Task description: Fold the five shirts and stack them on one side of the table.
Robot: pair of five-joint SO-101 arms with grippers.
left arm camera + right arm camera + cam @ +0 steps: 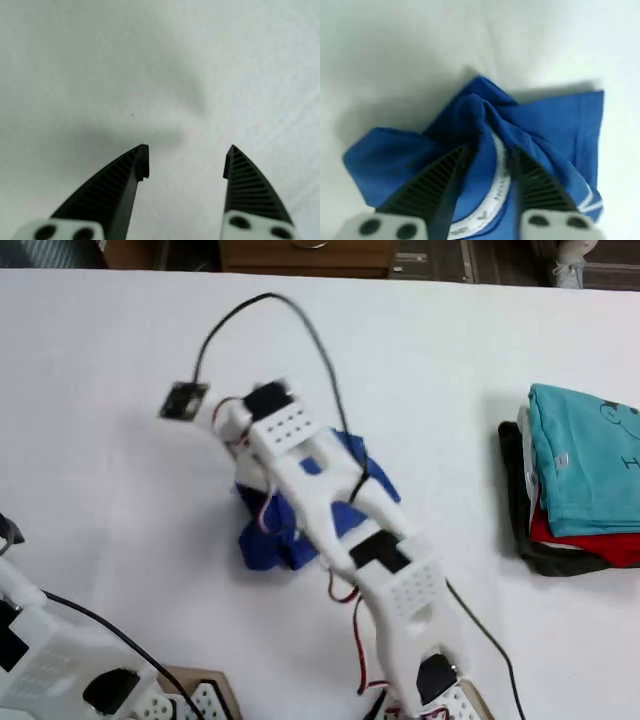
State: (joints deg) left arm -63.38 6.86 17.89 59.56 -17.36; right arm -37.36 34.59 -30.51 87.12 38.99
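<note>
Right gripper (489, 153) is closed down on a raised ridge of the blue shirt (545, 120). Its jaws stand close together with cloth bunched between them, right at the collar (498, 192), whose pale inner band curves out below the pinch. Around that hold the shirt lies crumpled on the table (450, 340), with one flatter panel and a straight hemmed edge spread out to one side.

The cloth looks light, limp and thin. It will likely drape and drag rather than keep any shape, and a lift by the collar should let the body hang free below. For folding, a pinch at a shoulder seam or a hem corner would probably give more control than the middle of the neck. It is not fragile, but a shallow pinch might slip off.

In the high view the shirt (268, 543) sits near the table's middle under the right arm, as a heap running on a slant from near-left to far-right. No clear front or sleeve direction can be read.

Left gripper (186, 159) hangs spread wide over bare table, holding nothing. The stack (580, 475) of folded shirts lies well apart at the table's right edge.
</note>
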